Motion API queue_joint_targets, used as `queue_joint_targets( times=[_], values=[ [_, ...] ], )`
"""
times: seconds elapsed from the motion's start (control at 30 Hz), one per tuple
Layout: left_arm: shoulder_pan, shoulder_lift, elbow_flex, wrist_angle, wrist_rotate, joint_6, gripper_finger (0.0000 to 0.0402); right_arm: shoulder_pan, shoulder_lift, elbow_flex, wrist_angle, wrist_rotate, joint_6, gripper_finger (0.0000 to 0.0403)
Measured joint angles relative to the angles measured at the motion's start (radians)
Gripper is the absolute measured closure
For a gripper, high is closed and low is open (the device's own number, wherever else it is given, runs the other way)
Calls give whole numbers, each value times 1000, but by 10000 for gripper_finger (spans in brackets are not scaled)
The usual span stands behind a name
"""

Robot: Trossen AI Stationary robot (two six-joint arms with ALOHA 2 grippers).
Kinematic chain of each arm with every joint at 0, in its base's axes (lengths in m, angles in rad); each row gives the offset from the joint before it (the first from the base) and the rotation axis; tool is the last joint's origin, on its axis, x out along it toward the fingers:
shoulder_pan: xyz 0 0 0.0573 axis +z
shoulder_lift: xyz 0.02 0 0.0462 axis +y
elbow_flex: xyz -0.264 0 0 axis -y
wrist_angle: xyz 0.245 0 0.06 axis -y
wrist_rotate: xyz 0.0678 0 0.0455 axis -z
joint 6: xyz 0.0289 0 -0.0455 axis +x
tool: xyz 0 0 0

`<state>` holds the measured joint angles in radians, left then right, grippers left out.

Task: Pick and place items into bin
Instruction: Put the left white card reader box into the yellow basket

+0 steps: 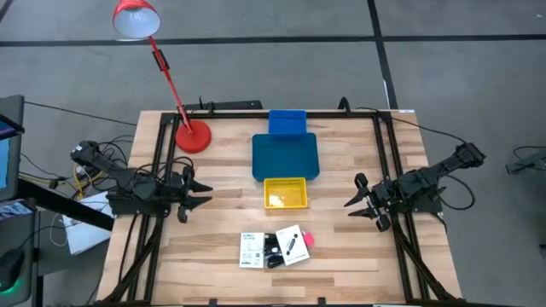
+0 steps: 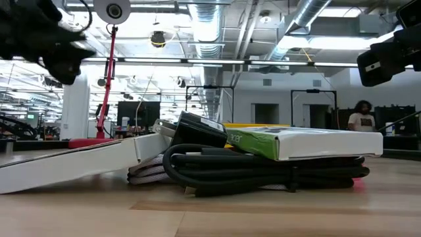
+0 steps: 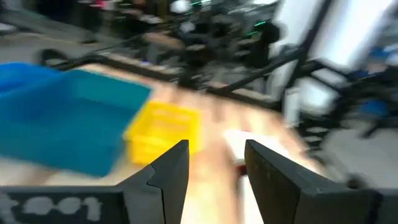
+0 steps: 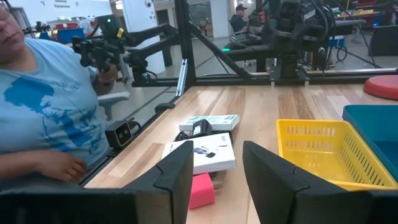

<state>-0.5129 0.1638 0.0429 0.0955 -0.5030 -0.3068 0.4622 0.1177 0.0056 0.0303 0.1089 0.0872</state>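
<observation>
The items lie in a small heap near the table's near edge. The heap holds two flat white printed boxes (image 1: 252,249) (image 1: 293,245), a coiled black cable (image 1: 273,253) under them and a pink-red piece (image 1: 308,240). In the low view one box (image 2: 72,161) leans on the cable (image 2: 263,172), and a green-and-white printed piece (image 2: 309,141) lies on top. My left gripper (image 1: 200,194) hovers open left of the yellow bin (image 1: 285,193). My right gripper (image 1: 357,205) hovers open to the bin's right, and its wrist view shows a box (image 4: 202,152) and the pink-red piece (image 4: 200,190) ahead.
Behind the yellow bin (image 4: 329,152) lie a blue tray (image 1: 285,156) and a blue box (image 1: 287,122). A red lamp's base (image 1: 193,136) stands at the far left. A black frame runs along the table edges. A person in a light blue shirt (image 4: 43,106) sits by the table's near edge.
</observation>
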Motion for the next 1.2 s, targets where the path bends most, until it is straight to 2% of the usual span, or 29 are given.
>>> queue_joint_targets(
  times=[0.1,0.27,0.53,0.8,1.0,1.2],
  values=[
    [0,2,25,4,79,-23,253,0,0,0,0,0,0,269],
    [0,83,61,10,99,-97,253,0,0,0,0,0,0,270],
    [0,410,158,30,159,-167,253,0,0,0,0,0,0,270],
    [20,734,375,-30,239,-126,253,0,0,0,0,0,0,270],
    [47,925,499,-130,262,-123,253,0,0,0,0,0,0,269],
    [50,1062,568,-138,289,-103,253,0,0,0,0,0,0,270]
  ],
)
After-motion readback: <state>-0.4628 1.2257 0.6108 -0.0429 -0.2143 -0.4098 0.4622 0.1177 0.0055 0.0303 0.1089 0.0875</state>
